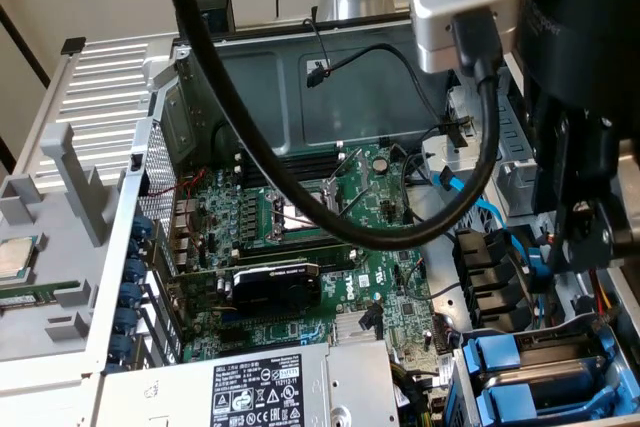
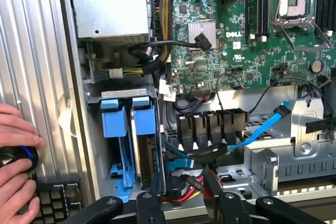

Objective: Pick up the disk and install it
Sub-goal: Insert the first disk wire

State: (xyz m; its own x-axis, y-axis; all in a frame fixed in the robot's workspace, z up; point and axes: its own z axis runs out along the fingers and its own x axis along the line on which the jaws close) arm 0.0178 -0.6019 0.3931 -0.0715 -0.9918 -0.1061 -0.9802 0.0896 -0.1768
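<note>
The disk [image 2: 143, 153] is a silver-grey drive in a blue carrier [image 2: 144, 120]. It stands on edge in the drive bay at the corner of the open computer case, beside a second blue carrier [image 2: 113, 124]. In the exterior view the disk [image 1: 545, 372] shows as a grey strip between blue carriers at the lower right. My gripper [image 2: 185, 195] hovers just beside the bay, open. One black finger [image 2: 153, 195] is close along the disk's side, and red and black cables lie between the fingers. In the exterior view the gripper [image 1: 592, 242] hangs above the bay.
The motherboard [image 1: 330, 237] fills the case, with a grey power-supply box [image 1: 260, 387] next to the bay. Blue and black cables [image 2: 247, 137] cross near black connectors [image 2: 212, 127]. A person's hands [image 2: 16, 145] hold a black knob beside a keyboard [image 2: 58, 200], outside the case wall.
</note>
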